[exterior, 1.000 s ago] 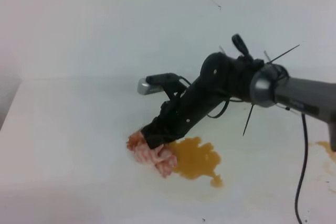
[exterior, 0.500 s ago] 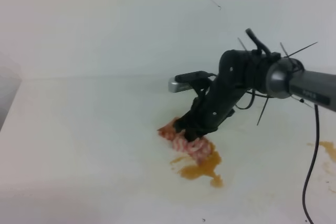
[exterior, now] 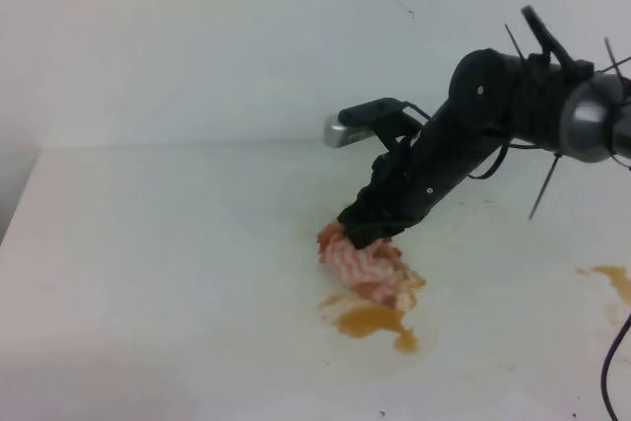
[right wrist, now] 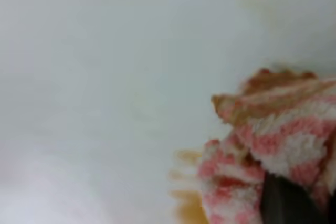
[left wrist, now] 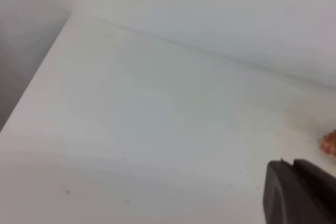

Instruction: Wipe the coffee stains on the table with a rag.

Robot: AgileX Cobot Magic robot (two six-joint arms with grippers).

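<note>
While the black right gripper (exterior: 367, 235) was clamped on the bunched pink-and-white striped rag (exterior: 367, 268) atop the amber coffee stains (exterior: 373, 320) mid white table (exterior: 148, 244), the soaked cloth risked smearing liquid instead of lifting it.

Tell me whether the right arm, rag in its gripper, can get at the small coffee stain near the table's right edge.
Probably yes. The right gripper holds the rag at the big stain; the bare table lies between it and the small stain.
</note>
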